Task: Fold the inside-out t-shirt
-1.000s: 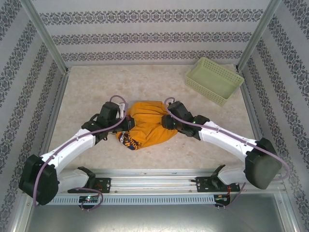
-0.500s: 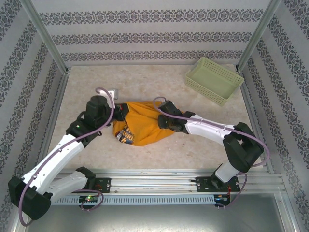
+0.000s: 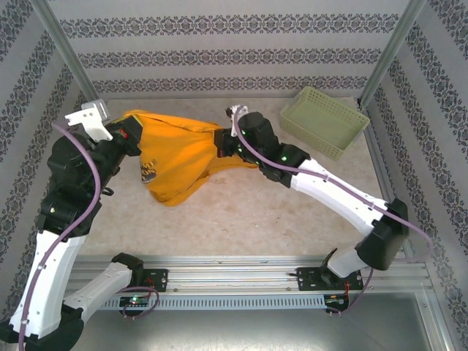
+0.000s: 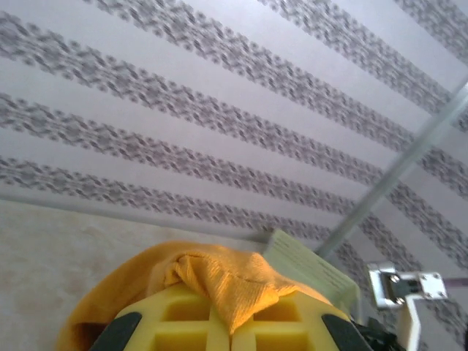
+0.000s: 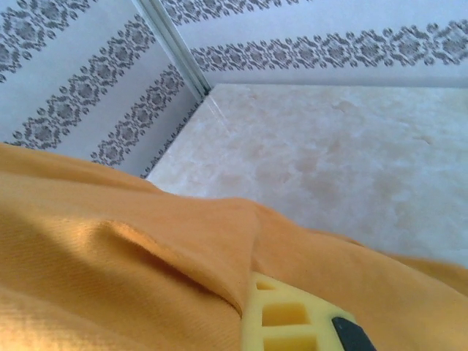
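Note:
The inside-out t-shirt (image 3: 179, 153) is orange-yellow and hangs lifted above the table, stretched between both grippers, with dark print (image 3: 151, 170) on its lower left part. My left gripper (image 3: 130, 137) is shut on the shirt's left end; in the left wrist view a fold of the t-shirt (image 4: 227, 281) is pinched between the yellow fingers of the left gripper (image 4: 232, 322). My right gripper (image 3: 223, 143) is shut on the right end. In the right wrist view the t-shirt (image 5: 110, 256) drapes over the right gripper (image 5: 248, 311), hiding one finger; the other yellow finger (image 5: 292, 318) shows.
A pale green lattice basket (image 3: 324, 121) stands at the far right corner, also seen as the basket (image 4: 307, 267) past the left fingers. The beige table (image 3: 241, 212) lies under the shirt. Patterned walls and metal posts (image 3: 66, 55) enclose the space.
The right gripper has closed on the shirt. Both arms have risen and moved toward the far wall, lifting the bunched shirt off the table and spreading it between them.

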`<action>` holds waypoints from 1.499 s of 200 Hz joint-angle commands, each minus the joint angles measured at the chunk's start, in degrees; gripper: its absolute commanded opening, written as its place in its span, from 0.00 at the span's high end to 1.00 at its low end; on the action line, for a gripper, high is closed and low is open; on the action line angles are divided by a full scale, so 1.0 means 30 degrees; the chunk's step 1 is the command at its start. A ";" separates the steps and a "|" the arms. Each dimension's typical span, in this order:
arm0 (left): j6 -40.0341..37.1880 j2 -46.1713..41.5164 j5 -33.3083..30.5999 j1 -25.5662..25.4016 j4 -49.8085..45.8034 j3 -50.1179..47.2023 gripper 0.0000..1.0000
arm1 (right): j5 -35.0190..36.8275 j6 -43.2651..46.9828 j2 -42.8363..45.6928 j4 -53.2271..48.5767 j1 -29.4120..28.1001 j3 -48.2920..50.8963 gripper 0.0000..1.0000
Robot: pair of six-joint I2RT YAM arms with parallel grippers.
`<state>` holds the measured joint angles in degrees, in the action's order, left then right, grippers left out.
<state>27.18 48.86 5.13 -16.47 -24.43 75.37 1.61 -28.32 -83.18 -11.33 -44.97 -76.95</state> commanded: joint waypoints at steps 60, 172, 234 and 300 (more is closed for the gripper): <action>0.0983 0.5761 0.2627 -0.8287 0.7193 -0.8712 1.00 | -0.0730 -0.4039 0.3094 0.0594 0.5030 1.1088 0.95; 0.0754 0.5337 -0.0786 -0.4284 0.0816 -0.8309 0.15 | 0.1639 -0.4032 0.6271 -0.1696 0.1927 1.1015 0.37; 0.0590 1.0601 0.0549 -0.3279 0.0421 -0.6529 0.20 | 0.3257 -0.4469 0.1105 -0.2446 -0.1321 0.7856 0.31; 0.0394 1.2347 0.0048 -0.2797 -0.0063 -0.6679 0.47 | 0.2717 -0.4737 -0.2492 -0.3136 -0.0742 0.6828 0.53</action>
<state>28.80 85.08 5.34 -26.44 -23.00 54.83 9.19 -41.67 -91.00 -19.11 -48.80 -55.02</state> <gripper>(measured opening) 0.615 0.552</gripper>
